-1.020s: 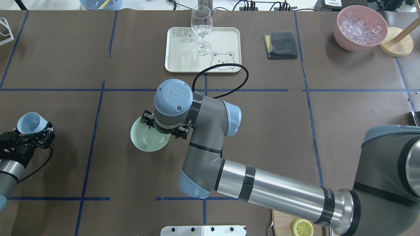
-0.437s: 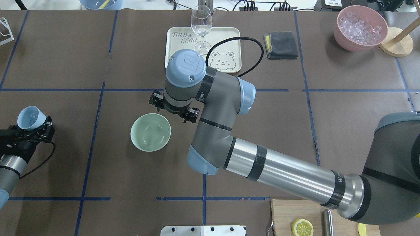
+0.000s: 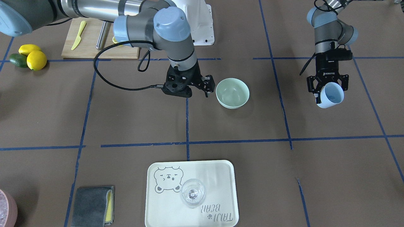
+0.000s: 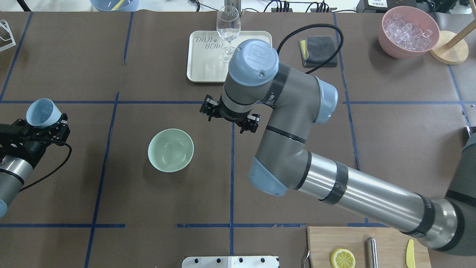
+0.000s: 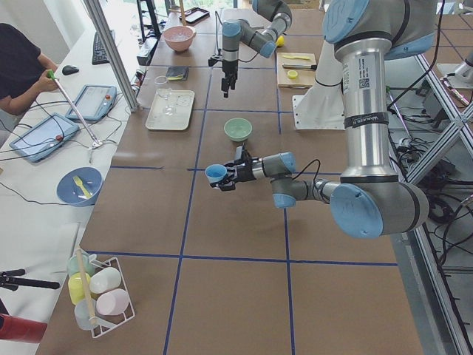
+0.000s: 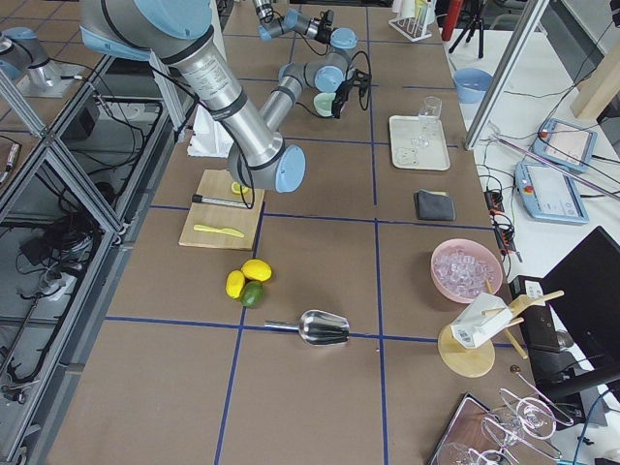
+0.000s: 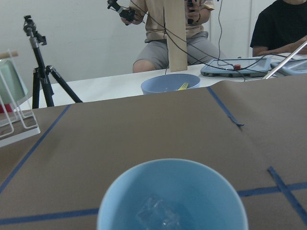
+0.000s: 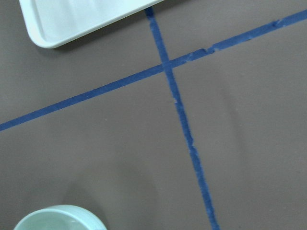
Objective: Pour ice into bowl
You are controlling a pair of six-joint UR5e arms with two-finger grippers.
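a: what has changed around the mint-green bowl (image 4: 170,150)?
b: the right pincer (image 4: 229,118) has come off it and swung away toward the bear tray (image 4: 202,63) beyond the bowl. its fingers are spread and carry nothing. the bowl stands uncovered on the worktop (image 4: 111,186), upright, mouth up, and looks empty.
a: so the way in is free?
b: i'd say so. the bowl is set down and the pouring hasn't begun.
a: where's the ice (image 7: 158,218)?
b: a few clear cubes at the bottom of the light blue cup (image 4: 42,111), well apart from the bowl, out on the left arm's side of it. the left pincer (image 4: 44,124) is closed across the cup's wall, and has shifted a little since a second ago.
a: which way does the cup point?
b: its long axis, base to rim, stands about upright. the mouth faces up and is about level, not tipped toward the bowl. it would likely need carrying over the bowl, then tipping.
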